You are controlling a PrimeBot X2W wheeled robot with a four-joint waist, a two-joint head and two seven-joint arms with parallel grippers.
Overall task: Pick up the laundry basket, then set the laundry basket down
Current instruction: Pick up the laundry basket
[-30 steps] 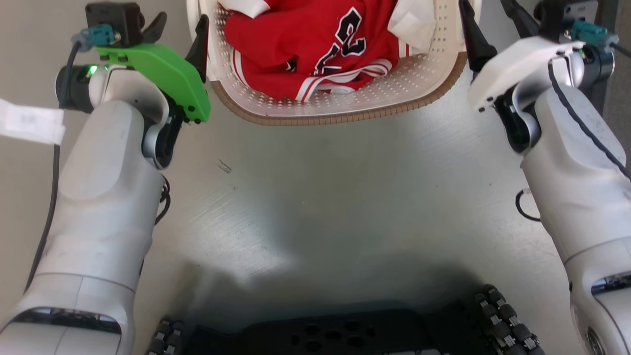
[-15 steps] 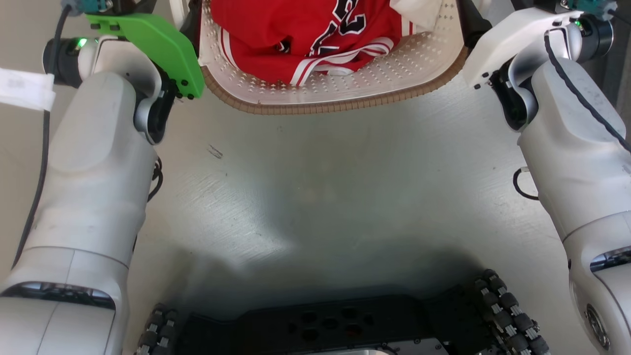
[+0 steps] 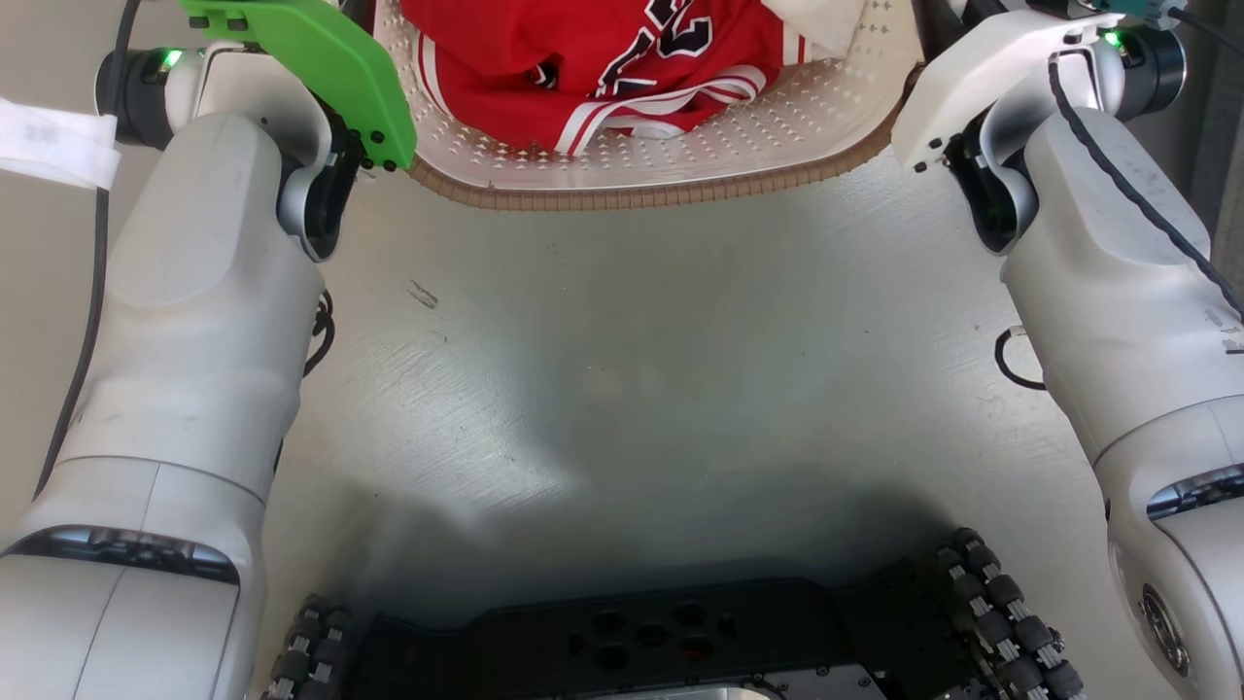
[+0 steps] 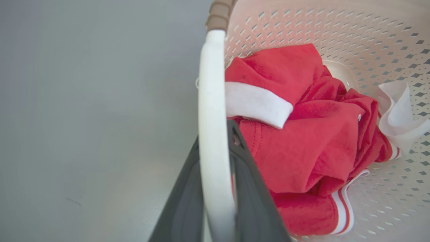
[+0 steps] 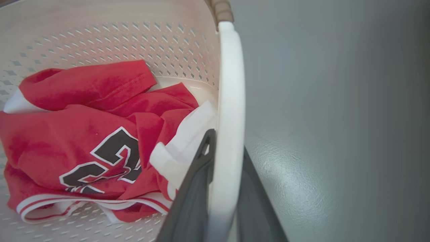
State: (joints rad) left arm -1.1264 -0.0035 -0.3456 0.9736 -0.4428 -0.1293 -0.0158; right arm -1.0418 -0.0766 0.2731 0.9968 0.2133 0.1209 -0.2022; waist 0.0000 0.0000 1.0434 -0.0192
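The left gripper (image 4: 215, 134) and right gripper (image 5: 226, 144) each pinch a white side handle (image 4: 211, 84) of the laundry basket (image 3: 622, 199), grasp secured, set-down pending.

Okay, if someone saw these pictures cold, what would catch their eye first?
The bright red jersey with dark numerals, crumpled in the cream laundry basket at the top of the head view, grabs the eye first. Next, the left tool and right tool each straddle a white side handle, one dark finger on either side. A vivid green cover on the left wrist also stands out.
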